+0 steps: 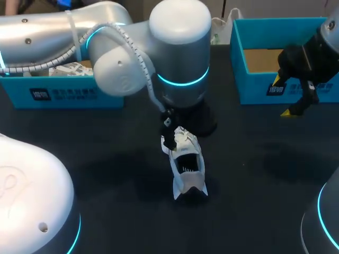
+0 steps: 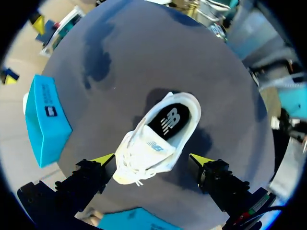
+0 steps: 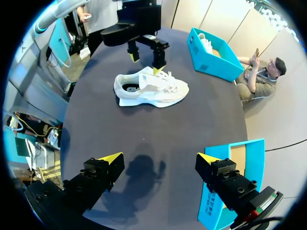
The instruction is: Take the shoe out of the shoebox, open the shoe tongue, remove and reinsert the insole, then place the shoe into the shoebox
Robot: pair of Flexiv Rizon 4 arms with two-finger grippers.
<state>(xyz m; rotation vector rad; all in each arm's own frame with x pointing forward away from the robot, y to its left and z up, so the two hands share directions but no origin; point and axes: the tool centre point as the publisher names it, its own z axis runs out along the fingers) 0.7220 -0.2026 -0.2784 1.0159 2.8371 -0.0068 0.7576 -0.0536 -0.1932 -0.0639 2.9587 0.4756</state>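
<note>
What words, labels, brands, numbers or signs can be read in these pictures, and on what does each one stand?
Nothing reads clearly enough to quote.
On the left shoebox: dark label, white print, blurred.
On the right shoebox: small dark label, blurred.
On the insole: white logo mark, no readable words.
On the shoe tongue: blue mark, too small to read.
</note>
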